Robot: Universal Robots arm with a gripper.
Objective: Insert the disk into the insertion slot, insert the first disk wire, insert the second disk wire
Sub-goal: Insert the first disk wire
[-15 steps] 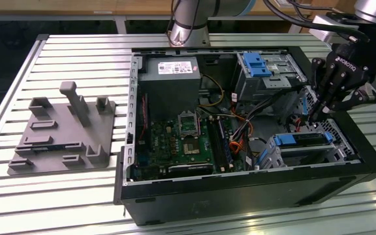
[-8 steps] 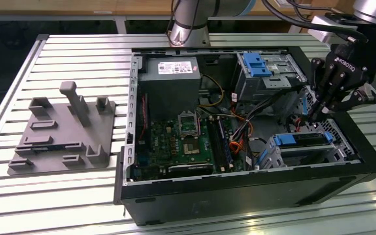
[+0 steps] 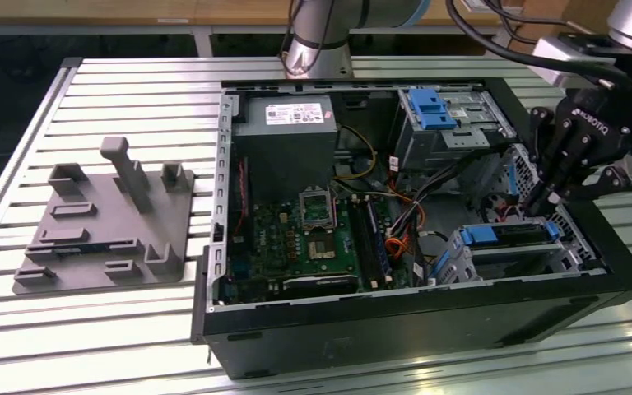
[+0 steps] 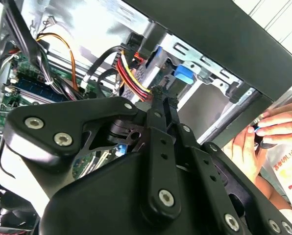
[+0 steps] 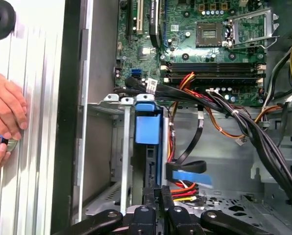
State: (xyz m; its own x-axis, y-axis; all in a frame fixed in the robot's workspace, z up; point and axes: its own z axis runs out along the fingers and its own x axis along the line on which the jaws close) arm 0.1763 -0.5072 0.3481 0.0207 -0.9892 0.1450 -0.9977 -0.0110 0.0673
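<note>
The disk [image 3: 505,234], in its bright blue carrier [image 5: 148,125], sits inside the insertion slot [image 3: 575,251], a grey sheet-metal bay at the case's corner on the exterior view's right. My gripper [image 3: 538,204] hangs just above the disk's end with its fingers nearly closed. In both wrist views a red-and-yellow disk wire [image 5: 184,188] [image 4: 132,73] runs straight into the fingertips [image 4: 161,95], so the gripper [image 5: 160,192] appears shut on its plug. A black flat wire with a blue tab [image 5: 190,172] loops loose beside the disk.
The open case holds the motherboard [image 3: 307,239], a power supply [image 3: 283,115] and a taller cage with a blue clip [image 3: 434,109]. Cable bundles [image 5: 244,122] cross near the bay. A grey fixture plate [image 3: 96,222] lies on the exterior view's left. A person's hands [image 5: 4,117] rest outside the case wall.
</note>
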